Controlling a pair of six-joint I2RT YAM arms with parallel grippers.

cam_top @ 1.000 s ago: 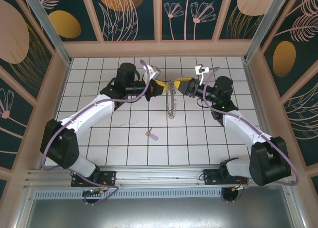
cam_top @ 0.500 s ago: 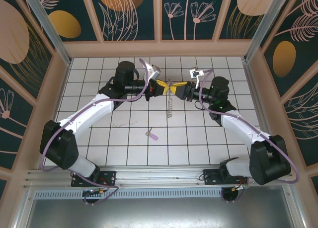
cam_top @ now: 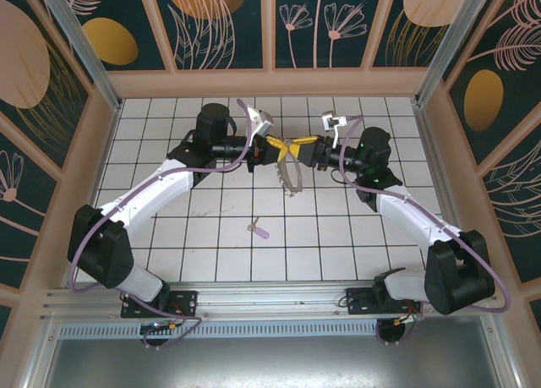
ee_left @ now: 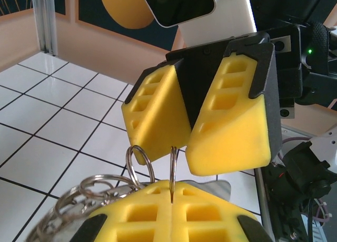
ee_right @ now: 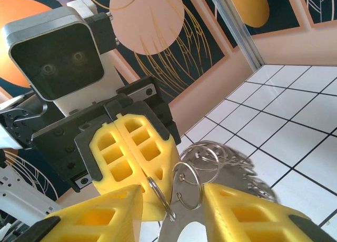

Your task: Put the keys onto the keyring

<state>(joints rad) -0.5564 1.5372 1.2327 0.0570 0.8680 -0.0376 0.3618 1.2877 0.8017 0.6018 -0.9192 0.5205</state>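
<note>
The keyring [cam_top: 292,177] hangs above the tiles between my two grippers, with several silvery split rings [ee_right: 221,157] along its edge. My left gripper [cam_top: 276,149] is shut on one thin split ring [ee_left: 172,168], which stands edge-on out of its yellow pads. My right gripper [cam_top: 301,147] faces it nose to nose and is open, its fingers [ee_left: 231,126] either side of that ring. In the right wrist view two small rings [ee_right: 187,186] sit between my open right gripper's [ee_right: 174,202] fingers. The lilac-headed key [cam_top: 259,230] lies on the floor, well in front of both grippers.
White tiled floor [cam_top: 338,236] enclosed by peach walls [cam_top: 270,82] with patterned panels. A metal rail [cam_top: 254,299] runs along the near edge by the arm bases. Purple cables loop beside both arms.
The right gripper has closed in leftward on the left gripper until the two nearly meet. The hanging keyring has swung and turned, now looking shorter beneath them.
</note>
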